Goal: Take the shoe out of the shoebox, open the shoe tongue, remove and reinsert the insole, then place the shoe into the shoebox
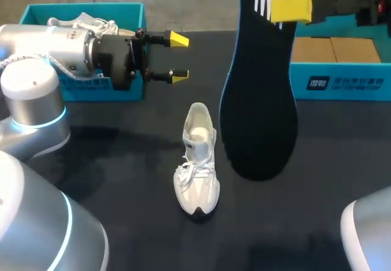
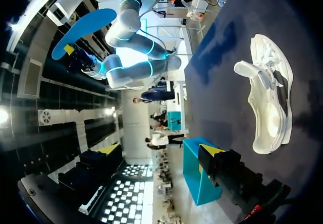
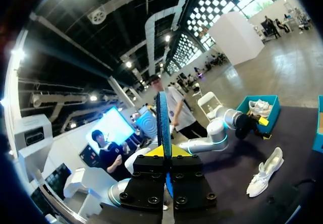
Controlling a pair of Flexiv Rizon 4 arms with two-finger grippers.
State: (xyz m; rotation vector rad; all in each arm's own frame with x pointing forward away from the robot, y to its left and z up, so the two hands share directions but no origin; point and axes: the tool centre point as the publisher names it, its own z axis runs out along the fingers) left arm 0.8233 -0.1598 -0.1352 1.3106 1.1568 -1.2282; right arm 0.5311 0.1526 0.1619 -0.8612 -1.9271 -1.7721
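Above the dark table [image 1: 122, 161], the long black insole [image 1: 259, 100] dangles right of the white shoe [image 1: 197, 161] standing mid-table and may swing, slip or miss the opening, pinched only at its far end by the right claw [image 1: 293, 7]; left claw [image 1: 178, 57] open, empty, far left.

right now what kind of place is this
Probably a robot workcell for shoe handling: a black table, a teal shoebox, a white shoe, and the right tool holding an insole.
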